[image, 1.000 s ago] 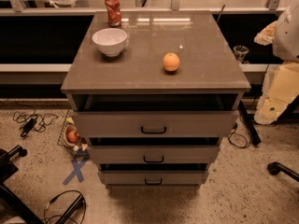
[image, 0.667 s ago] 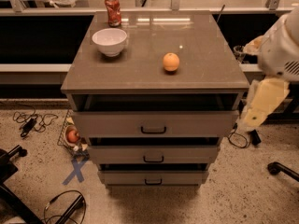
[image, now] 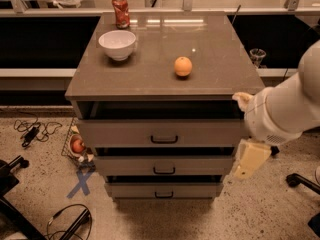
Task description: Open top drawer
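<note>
The top drawer is the widest of three grey-taupe drawers under the cabinet top. Its small dark bar handle sits at the centre of its front. The front stands a little out from the cabinet, with a dark gap showing above it. My gripper is a cream part at the end of my white arm. It hangs by the cabinet's right front corner, right of the drawer fronts, at the height of the top drawer, well apart from the handle.
On the cabinet top are a white bowl, a red can and an orange. The middle drawer and the bottom drawer lie below. Cables, a wire basket and a chair base are on the floor.
My arm has swung in from the right edge and down toward the cabinet's right front corner. The drawers and the things on top have not moved.
</note>
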`<state>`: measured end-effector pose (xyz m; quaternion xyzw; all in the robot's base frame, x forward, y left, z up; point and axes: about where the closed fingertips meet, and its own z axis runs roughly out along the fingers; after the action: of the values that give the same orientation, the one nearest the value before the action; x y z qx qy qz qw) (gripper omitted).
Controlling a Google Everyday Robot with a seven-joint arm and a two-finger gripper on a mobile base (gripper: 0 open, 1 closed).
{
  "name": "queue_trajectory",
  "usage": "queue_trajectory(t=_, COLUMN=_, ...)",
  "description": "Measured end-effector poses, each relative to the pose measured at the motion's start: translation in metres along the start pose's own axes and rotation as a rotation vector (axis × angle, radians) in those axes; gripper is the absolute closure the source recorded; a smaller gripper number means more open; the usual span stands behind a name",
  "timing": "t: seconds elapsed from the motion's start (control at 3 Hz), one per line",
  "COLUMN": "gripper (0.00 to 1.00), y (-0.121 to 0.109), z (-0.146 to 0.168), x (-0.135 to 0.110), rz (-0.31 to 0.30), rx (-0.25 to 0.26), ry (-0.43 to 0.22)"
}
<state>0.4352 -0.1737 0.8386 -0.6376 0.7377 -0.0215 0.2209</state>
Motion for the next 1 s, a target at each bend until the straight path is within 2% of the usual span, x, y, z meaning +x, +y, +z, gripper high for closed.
queue_trajectory(t=0.33, gripper=0.0, y=0.002, z=0.04, x=-0.001, rz=-0.038, rx=0.066, ry=-0.004)
queue_trajectory(t=0.67, gripper=0.0, y=-0.012, z=0.043, x=-0.007, rz=-0.045, rx=0.131, ry=-0.023)
queue_trajectory(t=1.0, gripper=0.0, y=-0.011, z=0.046, x=-0.007, rz=-0.044, rx=0.127, ry=-0.021)
